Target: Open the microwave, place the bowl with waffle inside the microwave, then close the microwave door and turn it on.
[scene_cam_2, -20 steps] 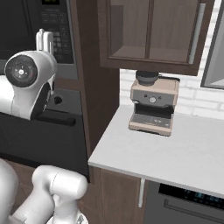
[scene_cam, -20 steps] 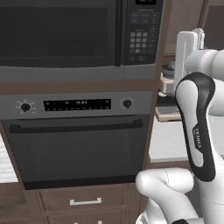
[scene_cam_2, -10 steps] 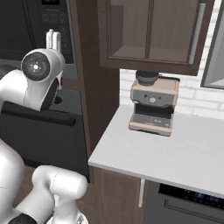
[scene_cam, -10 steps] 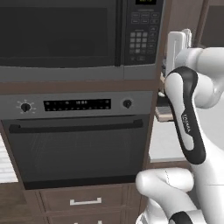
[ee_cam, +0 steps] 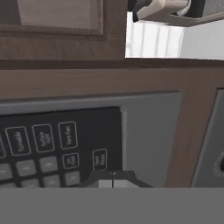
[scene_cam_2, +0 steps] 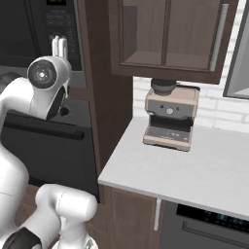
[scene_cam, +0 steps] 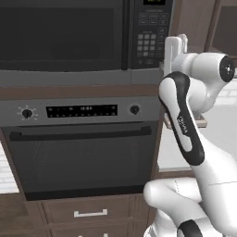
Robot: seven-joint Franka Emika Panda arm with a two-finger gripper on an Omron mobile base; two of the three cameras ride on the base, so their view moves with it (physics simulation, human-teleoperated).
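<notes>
**Arm swings sideways to the keypad; door shut, start press looks next**

You see the arm has shifted left over the last second: in the left base view its forearm was more upright beside the oven (scene_cam: 83, 157), and now it folds more at the elbow as the hand nears the microwave (scene_cam: 65, 41), still at keypad height. That suggests you are on the last step, turning it on.

The microwave door (scene_cam: 60, 37) sits flush and closed in the left base view. You cannot see the bowl with waffle through the dark glass, so whether it is inside cannot be told; judging by the closed door and the raised hand, it probably is.

The elbow bends sharply in front of the cabinet post, and the wrist points the tool (scene_cam: 176, 51) at the microwave's right edge. In the right base view the tool (scene_cam_2: 59, 46) stands upright just before the keypad (scene_cam_2: 61, 26). The hand view looks onto the lower keypad (ee_cam: 57, 148) rolled on its side, with the tool (ee_cam: 113, 178) near its bottom corner; contact cannot be told.

The tool is fully closed and empty, fingertips pressed together into one blunt point, which suits a button press
</notes>
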